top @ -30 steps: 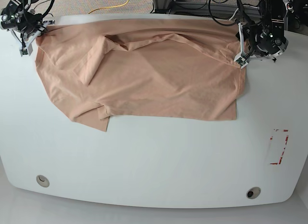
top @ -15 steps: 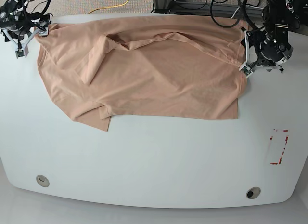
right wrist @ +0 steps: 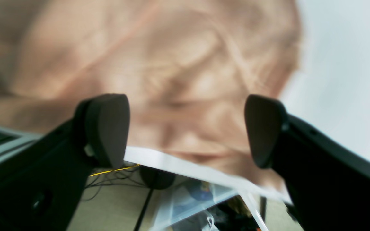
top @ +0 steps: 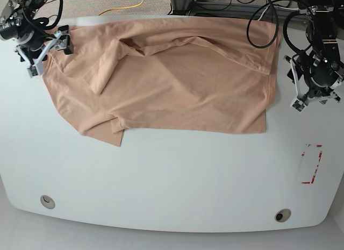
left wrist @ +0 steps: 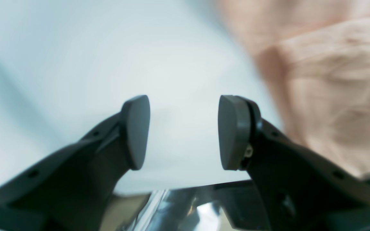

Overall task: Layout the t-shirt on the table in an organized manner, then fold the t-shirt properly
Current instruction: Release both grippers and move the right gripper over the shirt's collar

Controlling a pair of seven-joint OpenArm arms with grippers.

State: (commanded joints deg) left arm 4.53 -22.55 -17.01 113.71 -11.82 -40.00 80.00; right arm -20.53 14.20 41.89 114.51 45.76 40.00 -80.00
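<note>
Peach t-shirt (top: pixel 177 78) lies free; left tool (left wrist: pixel 183 131) and right tool (right wrist: pixel 185 128) both spread, empty.

No text, label, brand or number can be read in any view. The only sign is a red-tape rectangle mark (top: pixel 311 163) on the white table (top: pixel 172 175), near its right edge, and it carries no writing. The t-shirt (top: pixel 161 78) bears no print, and both wrist views are too blurred to show lettering.
</note>
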